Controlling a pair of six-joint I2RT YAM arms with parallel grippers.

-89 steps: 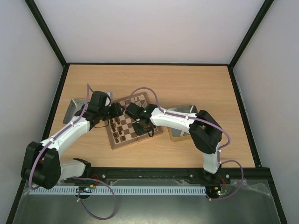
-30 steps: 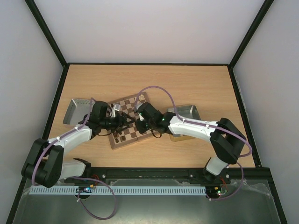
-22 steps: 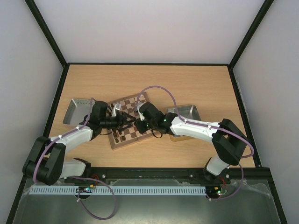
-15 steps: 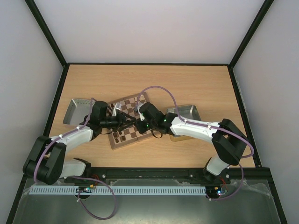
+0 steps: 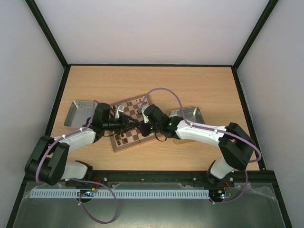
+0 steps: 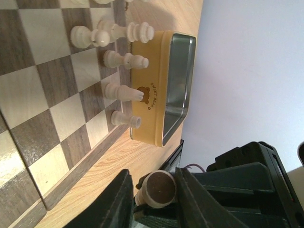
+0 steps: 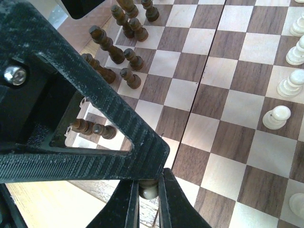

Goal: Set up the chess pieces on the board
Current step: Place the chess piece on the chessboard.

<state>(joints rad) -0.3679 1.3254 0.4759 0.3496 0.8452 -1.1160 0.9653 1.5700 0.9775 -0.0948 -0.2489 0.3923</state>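
The board (image 5: 117,145) lies tilted mid-table, with dark chess pieces (image 7: 114,47) along its left side and pale ones (image 6: 123,59) along its right. Both grippers meet tip to tip low over the board's middle. My right gripper (image 5: 141,124) is shut on the small round head of a pale chess piece (image 7: 149,192). My left gripper (image 5: 131,124) has its jaws on either side of that piece's round base (image 6: 160,188), whose dark underside faces the left wrist camera. One left finger (image 7: 95,118) crosses the right wrist view. Most board squares (image 7: 228,95) are bare.
A shiny metal tin (image 5: 77,113) sits left of the board. A second tin (image 5: 190,114), yellow-sided (image 6: 156,90), stands against the board's right edge behind the pale row. The dark pieces stand upright near the board's left edge.
The two arms have come together over the board. In the last second the left jaws have narrowed around the pale piece's base, while the right gripper has stayed shut on its head.
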